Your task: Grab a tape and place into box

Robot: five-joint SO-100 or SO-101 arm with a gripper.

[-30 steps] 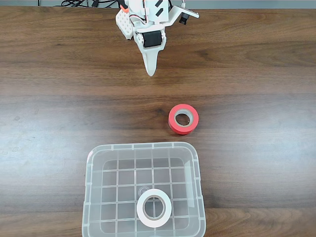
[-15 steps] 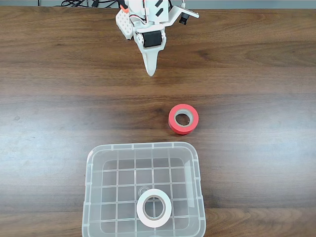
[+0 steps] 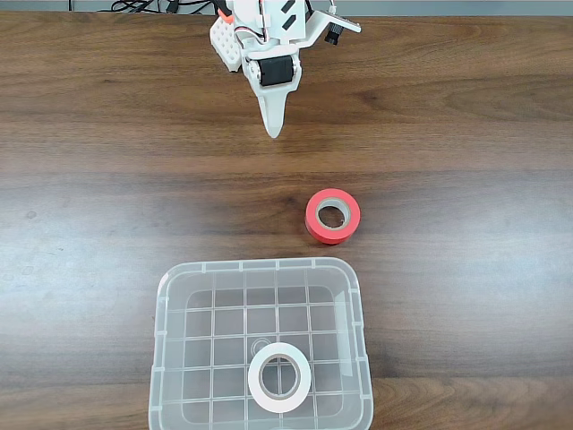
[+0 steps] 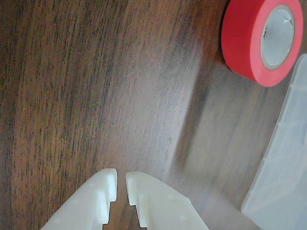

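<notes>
1. Tape (image 3: 279, 377), a white ring with a pale core, is lying flat inside the box (image 3: 170, 296), on its grid-patterned bottom, near the box's wall that faces the near edge of the table in the fixed view.
2. Nothing else is lying in the box; its clear walls are letting the brown wood show through.
3. The box is sitting at the near edge of the table (image 3: 89, 179), roughly midway along it, and its lowest wall is running out of the fixed view.
4. A red roll (image 3: 333, 216) is lying flat on the bare table just beyond the box's far right corner in the fixed view, apart from the box wall.
5. In the wrist view the red roll (image 4: 249, 43) is showing at the top right, with a corner of the box (image 4: 283, 182) at the right edge, close beside it but not touching.
6. The gripper (image 3: 273, 133) is hanging over the far part of the table, well apart from both rolls and the box, its tip pointing toward them.
7. In the wrist view the gripper (image 4: 122, 180) is holding nothing, its white fingers standing with only a narrow slit between them over bare wood.
</notes>
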